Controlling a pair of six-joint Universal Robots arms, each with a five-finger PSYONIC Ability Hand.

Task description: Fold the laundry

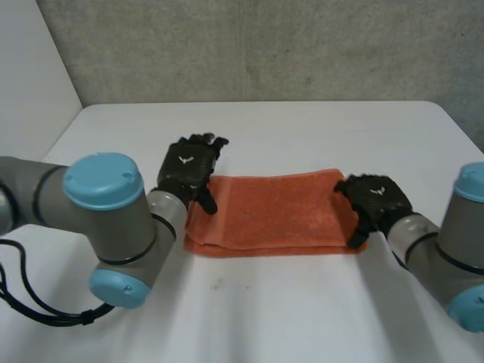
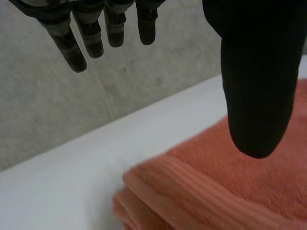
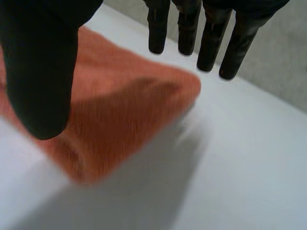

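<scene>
1. Left hand (image 1: pixel 189 170): fingers straight, thumb spread wide, nothing held. It sits at the 9 o'clock end of the orange terry-cloth towel (image 1: pixel 276 212), with the thumb over that short edge. In the left wrist view the thumb hangs above the pile, and we can't tell if it touches.
2. Right hand (image 1: pixel 376 198): same posture, fingers (image 3: pixel 211 38) straight, thumb apart, empty. It's at the towel's 3 o'clock end with the thumb down by the near corner. Contact is unclear there too.
3. The towel lies flat around the middle of the white table (image 1: pixel 302 302), long axis 9-to-3. It's already doubled into a strip; stacked layers show along the 6 o'clock edge and at the 9 o'clock end.
4. Handling, our read: light, soft and floppy, with no stiffness. It'll drape from wherever we hold it. The terry pile grips well, so slip risk is low, and nothing here is fragile.
5. Where to grip: the corners of a short end, pinching all layers together between thumb and fingers. Catching only the top layer would peel the existing fold open.
6. Likely next move: carry one short end over onto the other, keeping it low.
7. Risk: edges end up skewed if the lifted end twists.
</scene>
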